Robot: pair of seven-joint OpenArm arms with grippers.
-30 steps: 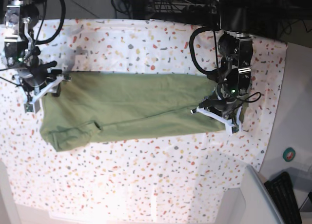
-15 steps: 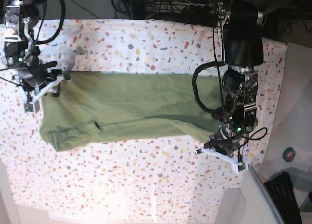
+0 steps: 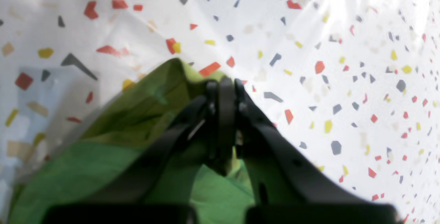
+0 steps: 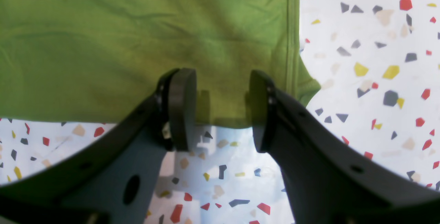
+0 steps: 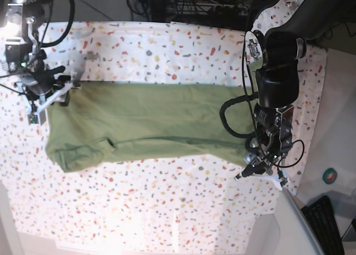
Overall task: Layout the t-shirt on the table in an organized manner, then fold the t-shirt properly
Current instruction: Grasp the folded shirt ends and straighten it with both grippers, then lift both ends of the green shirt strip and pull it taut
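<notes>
On t-shirt [image 3: 113,169] edge, left tool [image 3: 223,89] clamped.

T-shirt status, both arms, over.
Left gripper shut on t-shirt edge. Right gripper open over shirt corner. Shirt spread on table. Nothing obstructing.

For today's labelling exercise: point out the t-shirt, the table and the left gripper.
t-shirt [image 5: 150,113], base view, middle of its body.
table [image 5: 167,205], base view, bare speckled cloth.
left gripper [image 3: 225,86], left wrist view, between its closed fingertips.

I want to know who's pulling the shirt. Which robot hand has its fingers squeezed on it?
The left gripper. Its fingers are pinched shut on a corner of the t-shirt. The right gripper has its fingers apart, holding nothing.
</notes>
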